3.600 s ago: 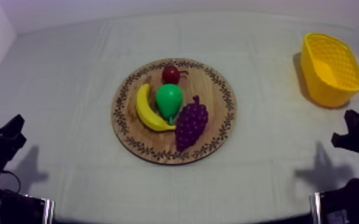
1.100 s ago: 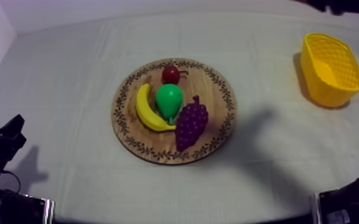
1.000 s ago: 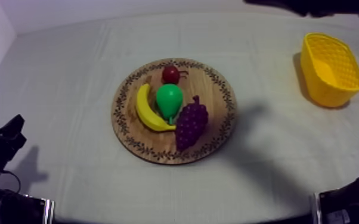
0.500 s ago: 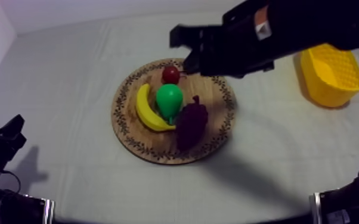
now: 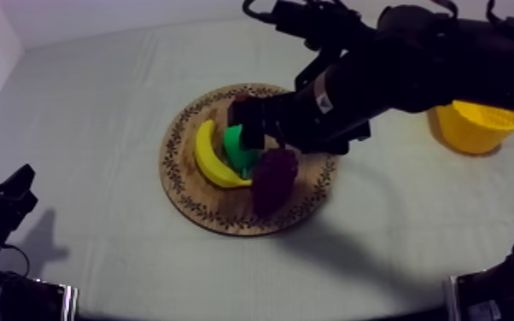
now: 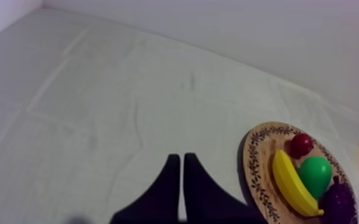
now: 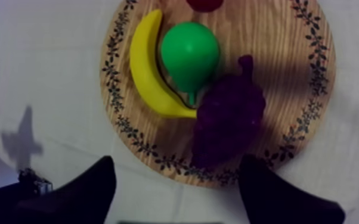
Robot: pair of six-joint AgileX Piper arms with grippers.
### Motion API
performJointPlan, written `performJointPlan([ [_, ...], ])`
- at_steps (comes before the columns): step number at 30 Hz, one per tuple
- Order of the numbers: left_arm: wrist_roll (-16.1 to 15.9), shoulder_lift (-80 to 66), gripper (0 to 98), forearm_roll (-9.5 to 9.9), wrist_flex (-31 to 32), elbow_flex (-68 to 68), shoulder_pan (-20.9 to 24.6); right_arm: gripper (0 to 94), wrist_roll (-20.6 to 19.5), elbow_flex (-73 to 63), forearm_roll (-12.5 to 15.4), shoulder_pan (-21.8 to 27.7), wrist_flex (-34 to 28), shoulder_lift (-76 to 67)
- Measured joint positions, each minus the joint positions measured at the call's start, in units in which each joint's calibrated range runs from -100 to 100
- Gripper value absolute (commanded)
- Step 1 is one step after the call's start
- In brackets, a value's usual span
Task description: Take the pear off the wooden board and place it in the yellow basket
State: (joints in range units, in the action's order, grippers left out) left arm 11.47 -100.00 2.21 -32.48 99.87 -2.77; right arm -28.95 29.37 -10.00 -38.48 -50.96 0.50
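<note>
Right jaws hovering wide over pear [image 7: 190, 55], lying on board [image 7: 277, 59]; grasp, basket [image 5: 474, 130] drop remaining; left jaws resting pinched together

Board [image 7: 277, 53]: bare wood with visible grain, matt, its rim marked with a dark leaf pattern. Pear [image 7: 189, 55]: smooth, glossy green, plastic by its look. Banana [image 7: 146, 65]: smooth yellow, faint sheen. Grapes [image 7: 226, 122]: knobbly, matt purple. Basket [image 5: 474, 128]: yellow, plastic by its look. Bench cloth [image 6: 98, 119]: matt grey-white fabric, creased.
</note>
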Motion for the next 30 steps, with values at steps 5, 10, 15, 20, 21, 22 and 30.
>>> performJointPlan([
  [5,0.00,0.00,0.1,0.00,0.00,0.00,0.00,71.9,-0.53,-0.42,-1.16,-0.13,0.52,2.04],
  [10,0.00,0.00,0.1,0.00,0.00,0.00,0.00,73.0,-0.76,-1.83,-2.08,-0.67,1.09,4.61],
  [15,0.00,0.00,0.1,0.00,0.00,0.00,0.00,73.3,-1.04,-4.34,-2.95,-1.02,1.15,8.07],
  [20,0.00,0.00,0.1,0.00,0.00,0.00,0.00,73.1,-2.40,-7.28,-5.25,-1.02,1.17,11.50],
  [21,0.00,0.00,0.1,0.00,0.00,0.00,0.00,73.2,-2.53,-7.84,-5.60,-1.02,1.31,12.20],
  [22,0.00,0.00,0.1,0.00,0.00,0.00,0.00,73.5,-2.55,-8.58,-5.87,-0.97,1.25,12.91],
  [30,0.00,0.00,0.1,0.00,0.00,0.00,0.00,76.1,-2.64,-14.09,-7.82,-0.20,1.05,18.19],
])
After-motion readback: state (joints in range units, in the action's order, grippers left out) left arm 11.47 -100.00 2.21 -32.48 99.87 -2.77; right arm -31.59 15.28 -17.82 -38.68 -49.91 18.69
